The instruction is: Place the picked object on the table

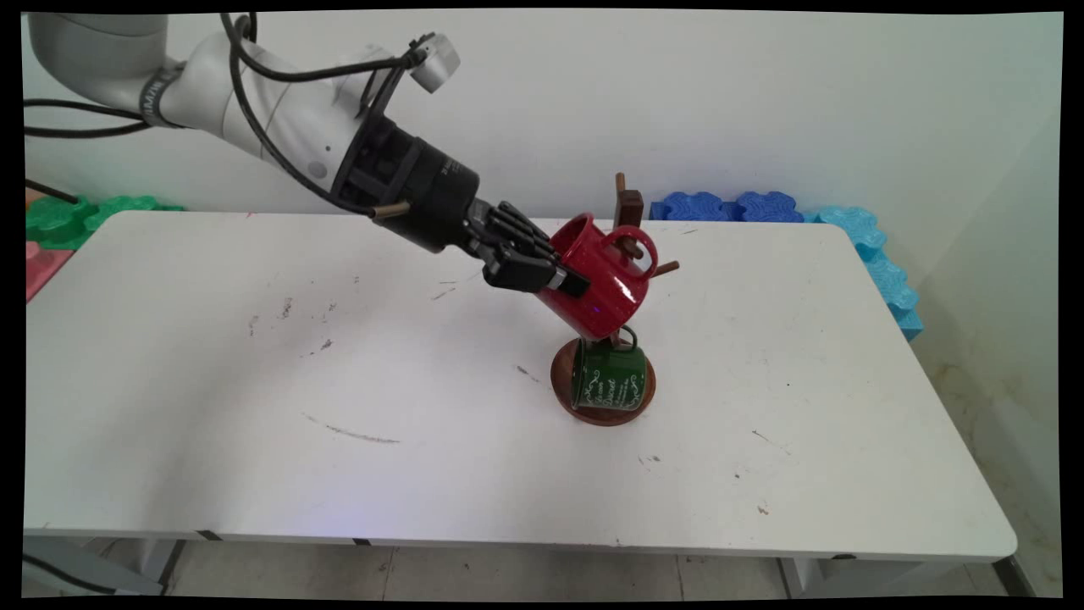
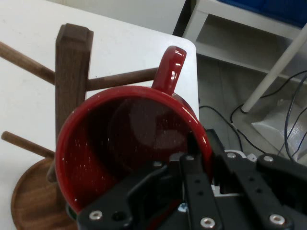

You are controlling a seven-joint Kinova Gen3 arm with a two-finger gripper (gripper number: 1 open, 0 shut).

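My gripper (image 1: 566, 280) is shut on the rim of a red mug (image 1: 603, 292), one finger inside and one outside. The mug is tilted, held in the air against a wooden mug tree (image 1: 629, 206). Its handle (image 1: 641, 251) is at the tip of one of the tree's upper pegs. In the hand view the red mug (image 2: 129, 139) fills the middle, with its handle (image 2: 170, 67) at the tip of a peg (image 2: 120, 80) from the dark post (image 2: 72, 72). A green mug (image 1: 611, 377) with white lettering hangs low on the tree, over the round base (image 1: 605, 417).
Dark blue foam pieces (image 1: 728, 206) lie at the table's back edge, and light blue ones (image 1: 881, 263) run along its right side. Green foam (image 1: 85, 216) and a red mat (image 1: 42, 264) are off the back left corner. More bare pegs (image 2: 24, 55) stick out of the tree.
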